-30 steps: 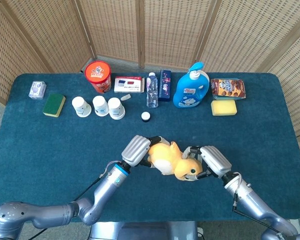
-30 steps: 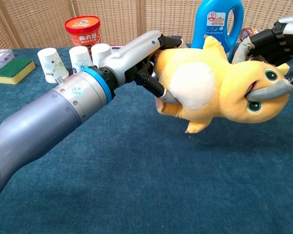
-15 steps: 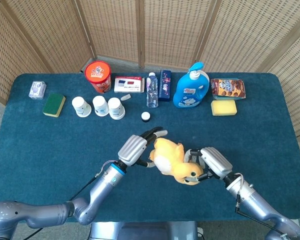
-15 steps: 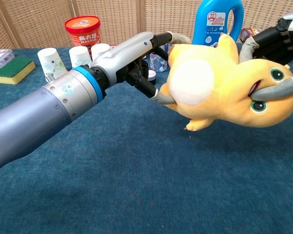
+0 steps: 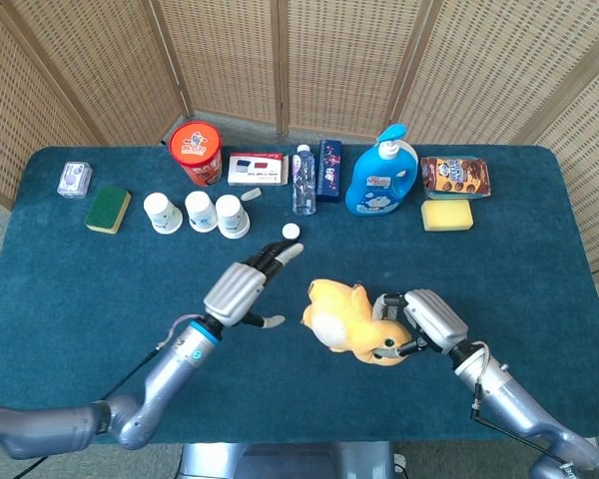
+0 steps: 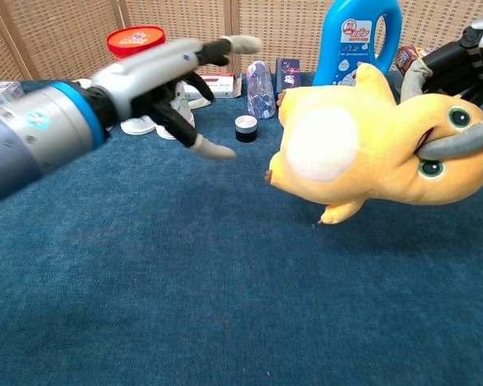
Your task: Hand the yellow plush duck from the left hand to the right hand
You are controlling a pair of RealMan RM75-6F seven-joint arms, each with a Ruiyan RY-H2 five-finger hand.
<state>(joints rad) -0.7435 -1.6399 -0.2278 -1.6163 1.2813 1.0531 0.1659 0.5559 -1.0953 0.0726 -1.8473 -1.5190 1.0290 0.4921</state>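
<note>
The yellow plush duck (image 5: 349,321) (image 6: 362,149), with a white belly patch, hangs above the blue cloth in front of me. My right hand (image 5: 419,319) (image 6: 459,76) grips its head, fingers wrapped round it near the eye. My left hand (image 5: 245,284) (image 6: 165,72) is apart from the duck, off to its left, with fingers spread and nothing in it.
Along the back of the table (image 5: 80,299) stand a red tub (image 5: 197,152), three paper cups (image 5: 200,213), a small bottle (image 5: 302,180), a blue soap bottle (image 5: 382,177), a cookie pack (image 5: 455,176), sponges (image 5: 108,210) and a bottle cap (image 5: 292,232).
My left hand has let go of the duck, opened its fingers and drawn away to the left. The duck stays held in my right hand.
</note>
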